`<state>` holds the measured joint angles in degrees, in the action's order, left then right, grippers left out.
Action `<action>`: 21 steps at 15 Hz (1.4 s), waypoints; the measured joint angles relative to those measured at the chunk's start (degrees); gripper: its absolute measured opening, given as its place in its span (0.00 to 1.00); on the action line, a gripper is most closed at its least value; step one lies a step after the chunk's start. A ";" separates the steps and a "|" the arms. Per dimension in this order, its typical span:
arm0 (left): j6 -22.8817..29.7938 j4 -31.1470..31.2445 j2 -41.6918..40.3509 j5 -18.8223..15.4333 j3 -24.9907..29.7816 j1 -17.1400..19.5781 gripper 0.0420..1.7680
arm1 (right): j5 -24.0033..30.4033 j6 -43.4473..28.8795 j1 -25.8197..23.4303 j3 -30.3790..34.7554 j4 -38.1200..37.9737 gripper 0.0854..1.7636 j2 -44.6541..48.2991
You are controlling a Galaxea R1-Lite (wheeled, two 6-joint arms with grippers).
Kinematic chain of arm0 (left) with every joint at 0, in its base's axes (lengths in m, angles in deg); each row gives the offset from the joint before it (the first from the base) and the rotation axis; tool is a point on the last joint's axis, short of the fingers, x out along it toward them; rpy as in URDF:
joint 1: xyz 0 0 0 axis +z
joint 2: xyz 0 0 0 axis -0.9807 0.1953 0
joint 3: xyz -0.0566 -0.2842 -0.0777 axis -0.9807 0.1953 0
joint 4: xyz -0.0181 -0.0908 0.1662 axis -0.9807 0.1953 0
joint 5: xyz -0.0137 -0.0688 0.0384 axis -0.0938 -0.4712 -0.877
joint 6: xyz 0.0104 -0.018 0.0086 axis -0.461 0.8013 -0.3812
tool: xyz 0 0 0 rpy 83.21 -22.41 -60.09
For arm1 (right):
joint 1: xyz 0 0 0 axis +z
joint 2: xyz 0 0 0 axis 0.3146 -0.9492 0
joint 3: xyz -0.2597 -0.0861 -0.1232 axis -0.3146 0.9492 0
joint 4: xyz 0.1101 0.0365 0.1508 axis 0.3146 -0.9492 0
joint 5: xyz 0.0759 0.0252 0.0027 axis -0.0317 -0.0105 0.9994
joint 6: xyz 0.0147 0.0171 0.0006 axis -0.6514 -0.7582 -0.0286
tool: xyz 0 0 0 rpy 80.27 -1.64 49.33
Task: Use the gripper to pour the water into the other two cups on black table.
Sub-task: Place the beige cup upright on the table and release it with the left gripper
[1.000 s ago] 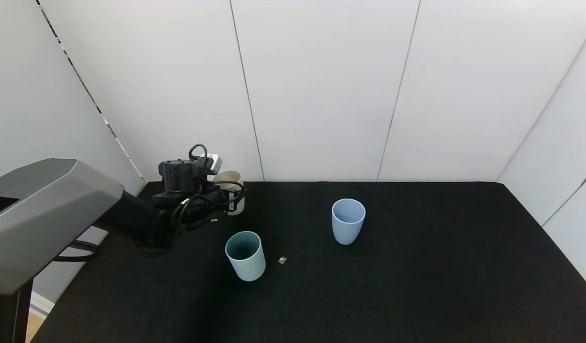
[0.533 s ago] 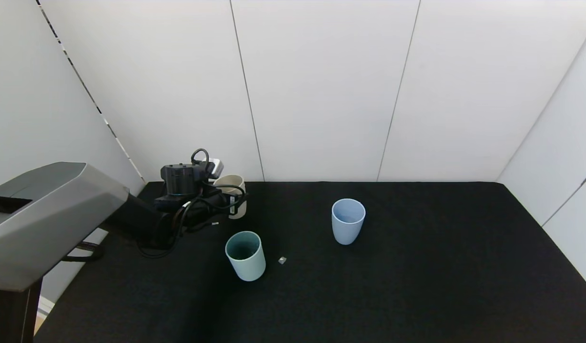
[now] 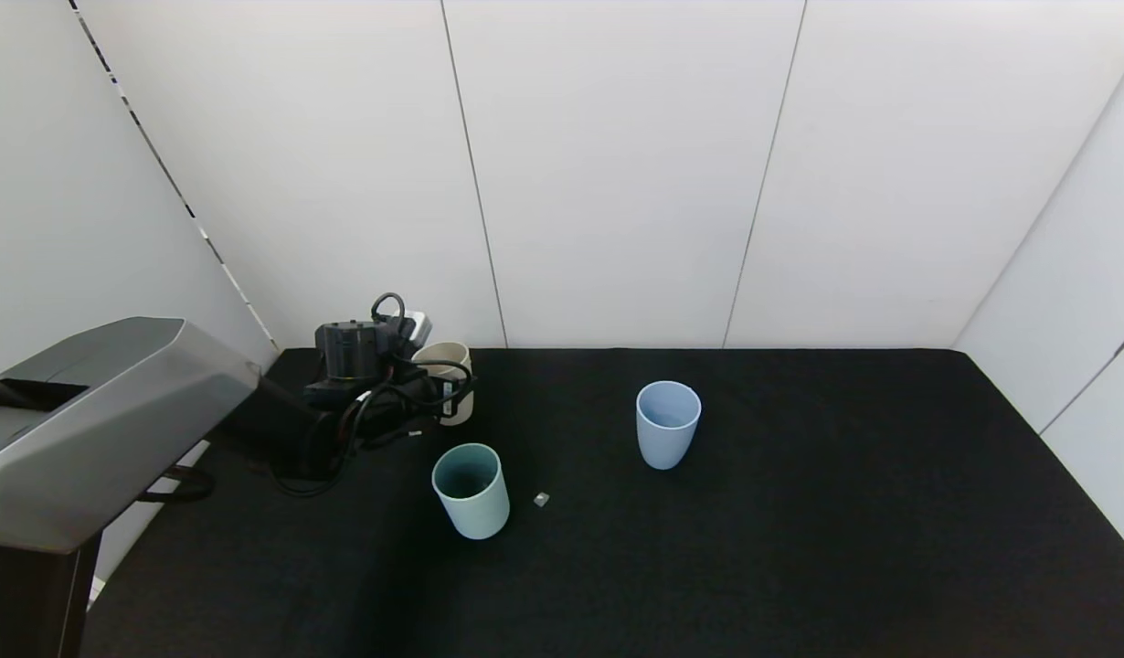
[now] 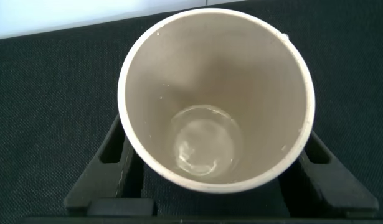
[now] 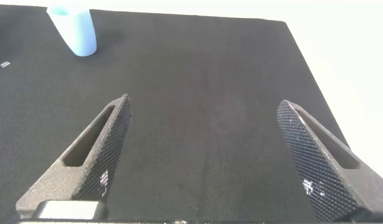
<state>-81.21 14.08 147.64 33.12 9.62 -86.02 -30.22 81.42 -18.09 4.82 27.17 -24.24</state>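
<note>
My left gripper [image 3: 446, 395] is shut on a beige tumbler [image 3: 445, 358] at the back left of the black table [image 3: 800, 548]. The tumbler stands upright. In the left wrist view the beige tumbler [image 4: 216, 74] fills the frame, with a thin film of water on its bottom and a black finger [image 4: 110, 165] against each side. The teal-green cup [image 3: 471, 489] stands upright just in front of it. The light blue cup [image 3: 667, 423] stands upright at mid-table and also shows in the right wrist view [image 5: 73, 28]. My right gripper [image 5: 203, 155] is open and empty over bare table, out of the head view.
A small grey bit [image 3: 541, 498] lies on the table right of the teal-green cup. White walls close the table at the back and on both sides. My left arm's grey housing [image 3: 87, 429] reaches in from the left edge.
My left gripper and the beige tumbler have sunk a little. Both other cups have stayed put.
</note>
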 joint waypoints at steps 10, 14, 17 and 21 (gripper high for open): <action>0.04 -0.41 0.06 0.00 0.24 0.06 0.84 | 0.00 -0.02 0.00 0.00 0.02 0.97 0.00; 0.06 -0.48 -0.41 0.02 0.22 0.45 0.89 | 0.00 0.00 0.00 0.00 0.02 0.97 0.00; 0.06 -0.48 -1.55 0.02 0.88 0.59 0.92 | 0.00 0.00 0.00 0.00 0.02 0.97 0.00; 0.15 -0.48 -3.63 0.48 2.17 0.61 0.94 | -0.02 0.00 0.00 0.00 0.02 0.97 0.00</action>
<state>-81.07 13.61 144.00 33.59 11.79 -85.41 -30.24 81.42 -18.09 4.82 27.20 -24.24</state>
